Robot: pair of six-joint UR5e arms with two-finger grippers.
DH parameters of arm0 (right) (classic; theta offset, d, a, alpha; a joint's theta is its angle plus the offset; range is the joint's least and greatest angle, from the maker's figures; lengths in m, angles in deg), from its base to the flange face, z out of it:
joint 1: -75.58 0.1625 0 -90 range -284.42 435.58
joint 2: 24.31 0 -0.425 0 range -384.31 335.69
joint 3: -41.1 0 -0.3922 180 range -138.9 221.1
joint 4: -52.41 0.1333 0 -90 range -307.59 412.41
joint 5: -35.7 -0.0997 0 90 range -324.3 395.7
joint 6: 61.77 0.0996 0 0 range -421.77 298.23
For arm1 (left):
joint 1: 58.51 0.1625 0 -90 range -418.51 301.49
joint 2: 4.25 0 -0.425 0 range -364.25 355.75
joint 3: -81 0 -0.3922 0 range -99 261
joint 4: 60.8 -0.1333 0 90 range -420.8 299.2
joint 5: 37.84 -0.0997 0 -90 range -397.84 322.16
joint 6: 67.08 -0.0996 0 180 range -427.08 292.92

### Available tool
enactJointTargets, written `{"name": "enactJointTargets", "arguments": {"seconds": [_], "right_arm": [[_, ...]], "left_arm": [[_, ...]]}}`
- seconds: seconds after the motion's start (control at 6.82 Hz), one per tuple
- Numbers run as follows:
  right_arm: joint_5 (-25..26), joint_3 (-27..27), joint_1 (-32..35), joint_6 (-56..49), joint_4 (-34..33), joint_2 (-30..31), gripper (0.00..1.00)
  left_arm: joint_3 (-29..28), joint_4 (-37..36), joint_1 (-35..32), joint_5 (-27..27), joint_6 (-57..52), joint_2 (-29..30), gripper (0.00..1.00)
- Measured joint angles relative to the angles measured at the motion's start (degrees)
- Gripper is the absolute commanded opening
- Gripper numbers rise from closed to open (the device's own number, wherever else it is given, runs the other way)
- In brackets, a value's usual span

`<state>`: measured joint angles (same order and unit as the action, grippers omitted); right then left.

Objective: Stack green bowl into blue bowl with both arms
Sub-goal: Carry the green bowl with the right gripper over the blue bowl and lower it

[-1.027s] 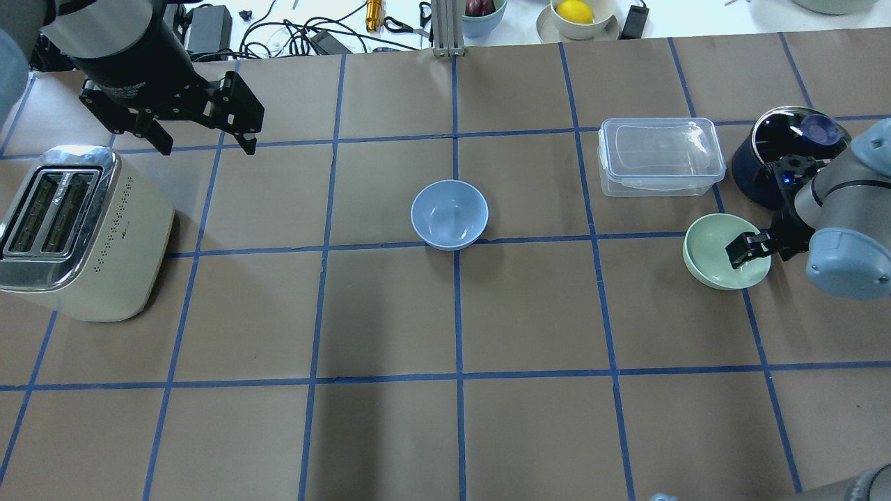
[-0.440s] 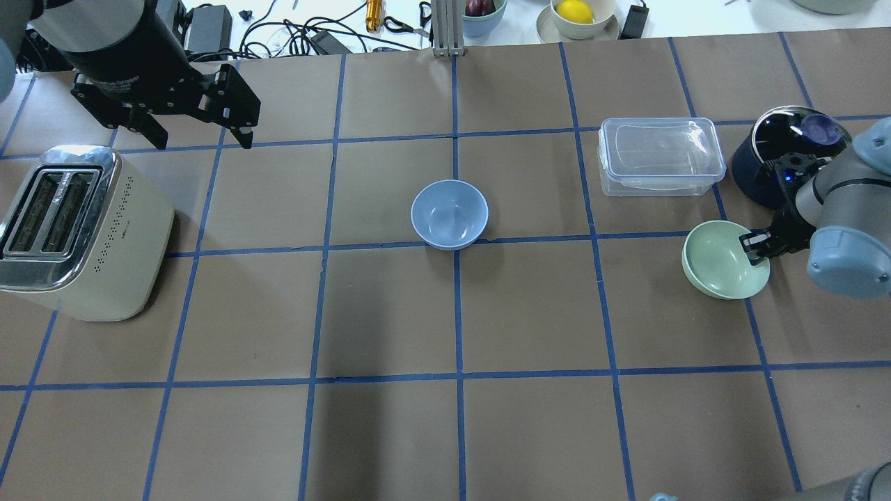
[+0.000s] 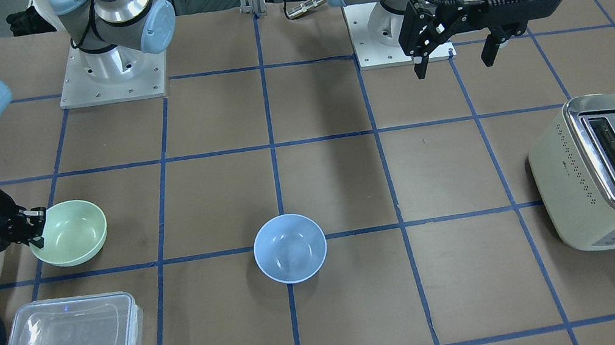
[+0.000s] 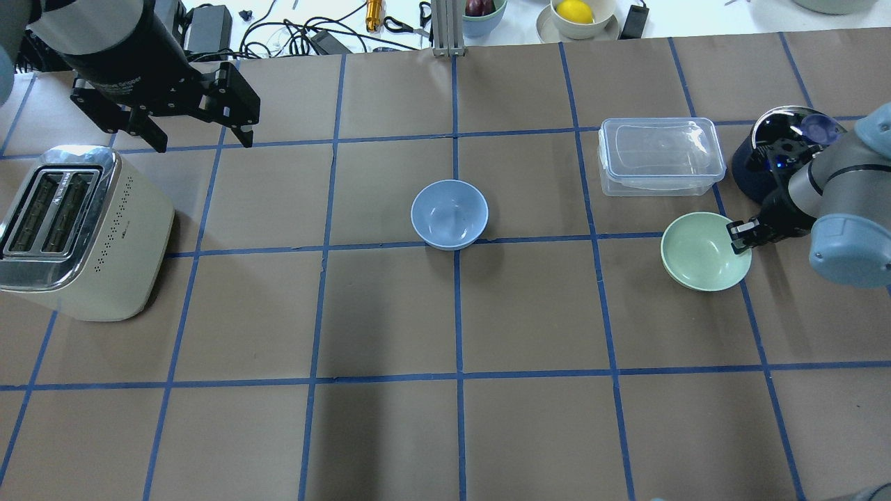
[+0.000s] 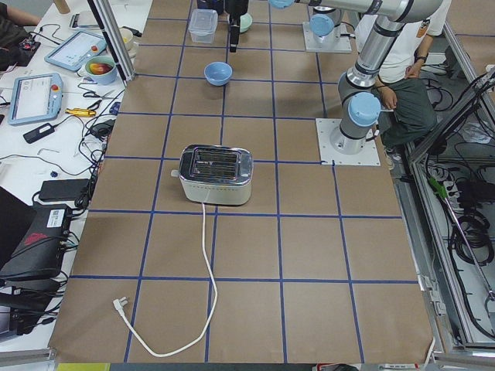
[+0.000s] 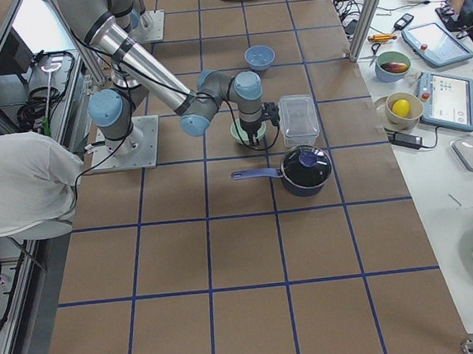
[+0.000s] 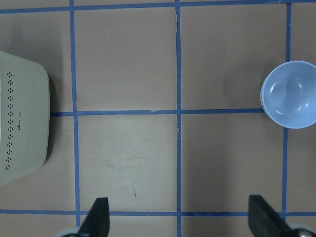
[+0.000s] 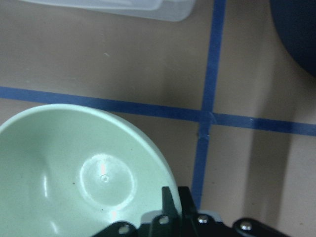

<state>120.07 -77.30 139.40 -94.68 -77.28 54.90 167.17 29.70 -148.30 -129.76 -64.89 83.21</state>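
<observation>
At wrist, right gripper point(image 8: 176, 200) pinching green bowl point(image 8: 84, 173)

pale green bowl point(image 4: 699, 256), blue bowl point(image 4: 449, 214), well apart

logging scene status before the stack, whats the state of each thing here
green bowl: upright, empty, rim pinched by right gripper
blue bowl: upright, empty, ungripped
right gripper: shut on green bowl's rim
left gripper: open, empty
clear container: lid on
saucepan: lid on
toaster: unplugged, slots empty
</observation>
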Motion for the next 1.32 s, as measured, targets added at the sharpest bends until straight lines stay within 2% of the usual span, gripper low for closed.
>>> {"name": "enactJointTargets", "arguments": {"seconds": [0.29,0.73,1.03,1.32], "right_arm": [[-3.4,3.8,8.5,13.9,6.6,1.1,0.00],[-4.6,9.8,26.5,44.3,7.1,-0.7,0.00],[-5.6,17.8,35.4,58.1,6.9,-6.3,0.00],[-5.2,23.9,40.1,63.5,7.1,-12.0,0.00]], "left_arm": [[0.0,0.2,-0.2,-0.2,0.4,-0.4,1.00],[0.0,0.4,-0.2,-0.2,0.2,-0.4,1.00],[0.0,0.5,-0.2,-0.3,0.2,-0.6,1.00],[-0.3,0.7,-0.2,-0.2,0.4,-0.4,1.00]]}}
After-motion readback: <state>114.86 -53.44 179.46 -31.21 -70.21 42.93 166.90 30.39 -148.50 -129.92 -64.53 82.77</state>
